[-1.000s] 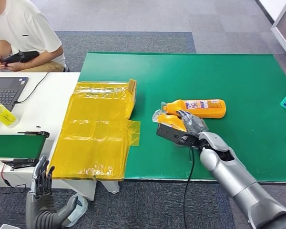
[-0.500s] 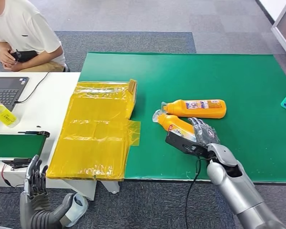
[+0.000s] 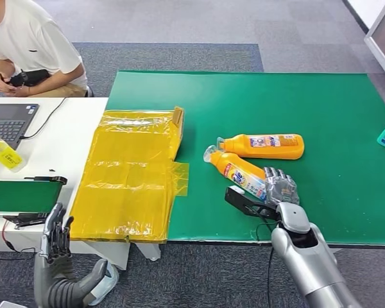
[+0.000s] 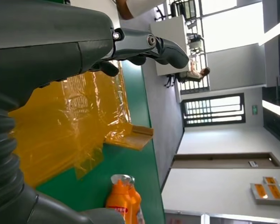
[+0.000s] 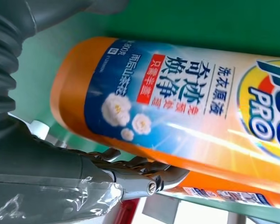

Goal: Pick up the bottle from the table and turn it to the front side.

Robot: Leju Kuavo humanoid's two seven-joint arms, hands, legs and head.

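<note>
The near bottle (image 3: pixel 238 172) is orange with a blue, white and red label (white flowers printed on the blue); the second bottle (image 3: pixel 266 145) is orange too. The mat (image 3: pixel 297 102) is plain green, the crinkled plastic sheet (image 3: pixel 128 176) translucent yellow, the bench (image 3: pixel 59 144) white, and the floor (image 3: pixel 181 25) grey.

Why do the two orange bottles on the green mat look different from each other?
The near bottle lies slanted, cap toward the yellow bag; the far bottle lies straight across the green mat. The right hand grips the near bottle's base; nothing touches the far bottle. The near bottle shows a blue and white label with a round logo; the far bottle shows a label of small print. Both are orange, same shape, lying on their sides.
</note>
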